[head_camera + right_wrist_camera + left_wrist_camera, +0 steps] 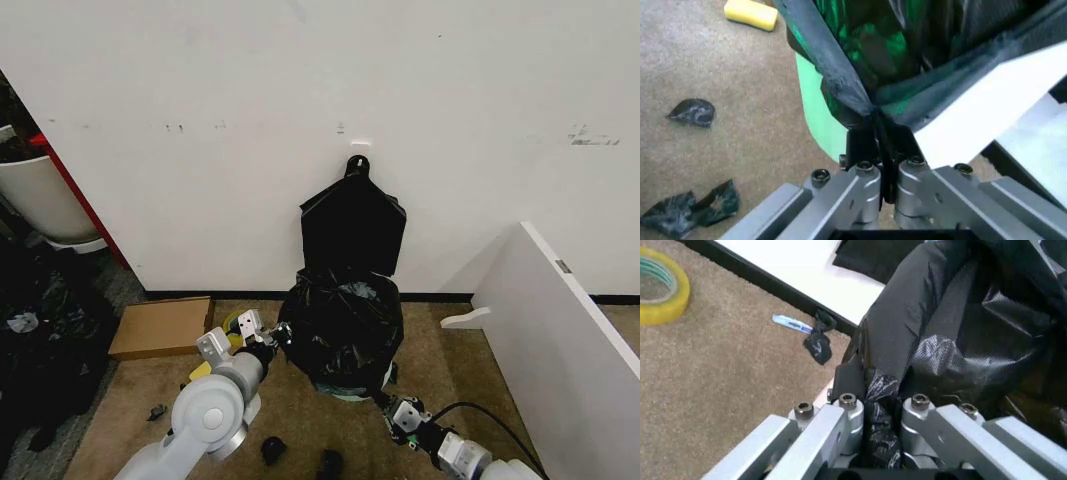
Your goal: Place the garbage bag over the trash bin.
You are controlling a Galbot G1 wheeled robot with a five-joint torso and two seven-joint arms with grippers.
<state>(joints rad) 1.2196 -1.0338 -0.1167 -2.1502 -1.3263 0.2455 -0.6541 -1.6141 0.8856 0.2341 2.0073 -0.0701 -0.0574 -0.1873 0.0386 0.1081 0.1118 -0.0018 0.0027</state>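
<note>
The garbage bag (343, 322), glossy black and crinkled, is draped over the trash bin, whose pale green base (347, 392) peeks out below. My left gripper (274, 344) is at the bag's left side, shut on a fold of the plastic (881, 412). My right gripper (388, 400) is at the bin's front right, shut on a gathered strip of the bag (879, 131). In the right wrist view the bin's green wall (815, 107) shows beside the stretched bag (860, 55).
A flat black bundle (352, 228) hangs on the wall above the bin. A cardboard box (162, 326) and a yellow tape roll (661, 290) lie to the left. A white board (560, 330) leans at the right. Black scraps (273, 450) and a yellow sponge (751, 13) lie on the carpet.
</note>
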